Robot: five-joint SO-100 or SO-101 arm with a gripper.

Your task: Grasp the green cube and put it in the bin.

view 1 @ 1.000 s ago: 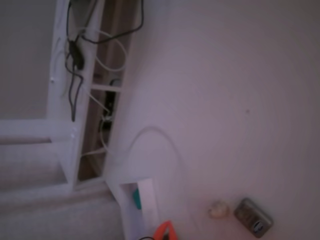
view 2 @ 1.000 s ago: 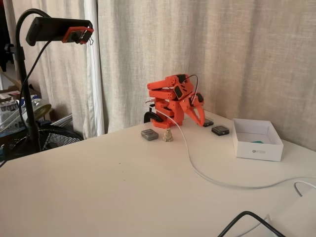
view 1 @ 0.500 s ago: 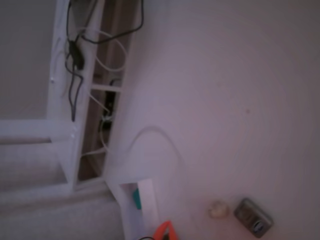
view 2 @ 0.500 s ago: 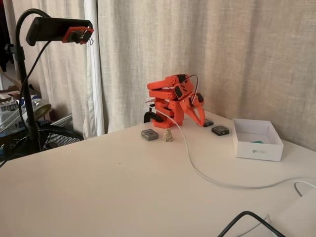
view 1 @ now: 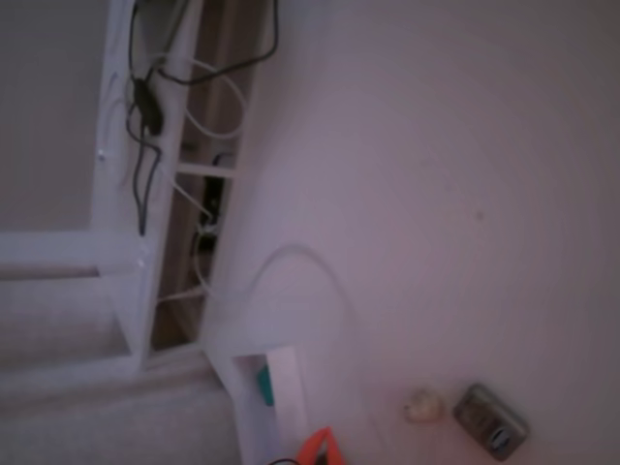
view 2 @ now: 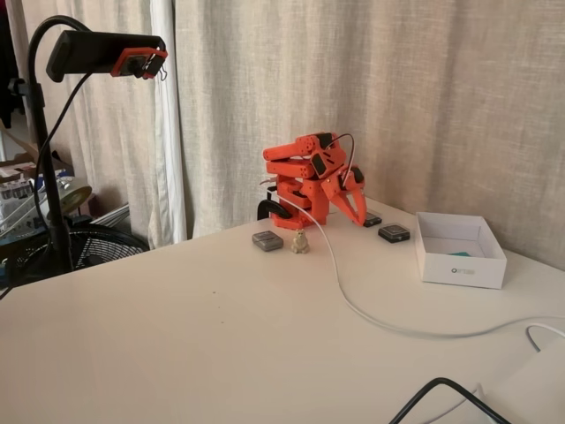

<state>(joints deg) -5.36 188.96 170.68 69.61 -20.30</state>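
Observation:
The green cube (view 2: 465, 253) lies inside the bin (view 2: 459, 274), a white open box at the right of the table; only a teal sliver shows over the front wall. In the blurred fixed view from above, the green cube (view 1: 263, 386) shows as a teal patch against the inner wall of the bin (view 1: 286, 387). The orange arm is folded up at the back of the table. Its gripper (view 2: 360, 215) points down, shut and holding nothing, a short way left of the bin. Only the tip of the gripper (view 1: 322, 448) enters the view from above.
A cream lump (view 2: 300, 242) and a grey metallic object (view 2: 267, 240) lie in front of the arm's base. Two small dark devices (view 2: 394, 233) sit between arm and bin. A white cable (view 2: 353, 305) crosses the table; a black cable (view 2: 441, 389) loops at the front right. A camera stand (view 2: 48, 177) rises at left.

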